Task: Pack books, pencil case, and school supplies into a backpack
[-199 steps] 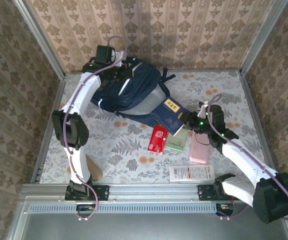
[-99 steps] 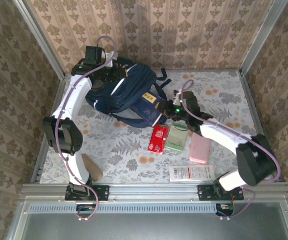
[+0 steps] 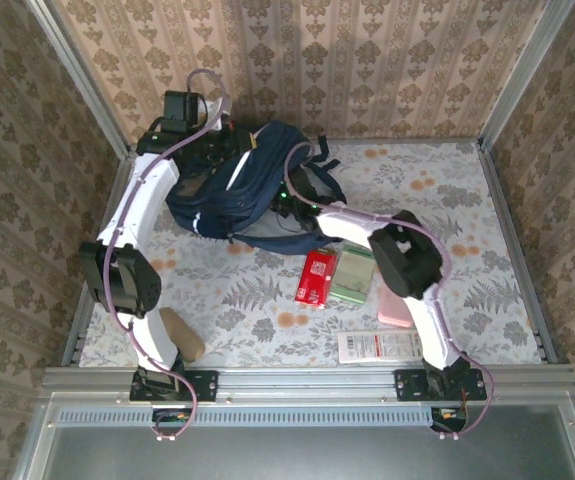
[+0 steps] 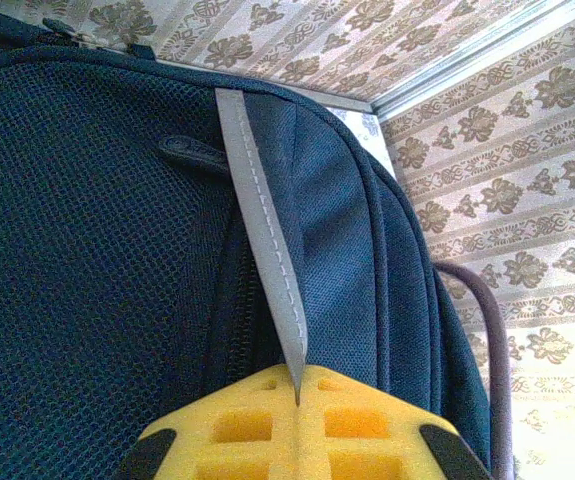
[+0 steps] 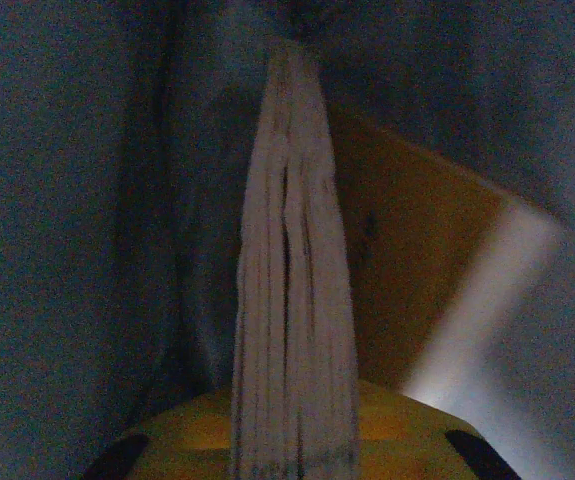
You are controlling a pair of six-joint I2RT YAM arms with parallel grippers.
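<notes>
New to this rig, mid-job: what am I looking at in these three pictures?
Two robot arms with two-finger claws are bolted at the table's near edge. The wide picture looks down from above and behind them; the other two come from wrist cameras. The left claw is shut on a grey strip of the backpack. The right claw is inside the backpack, a book between its fingers; whether it grips is unclear. A red packet, green packet, white packet and pink case lie on the table.

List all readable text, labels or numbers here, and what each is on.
No text is legible.
long white packet: red print, too small to read.
red packet, pale green packet: any print too small.
backpack, book page edges: no text visible.
</notes>
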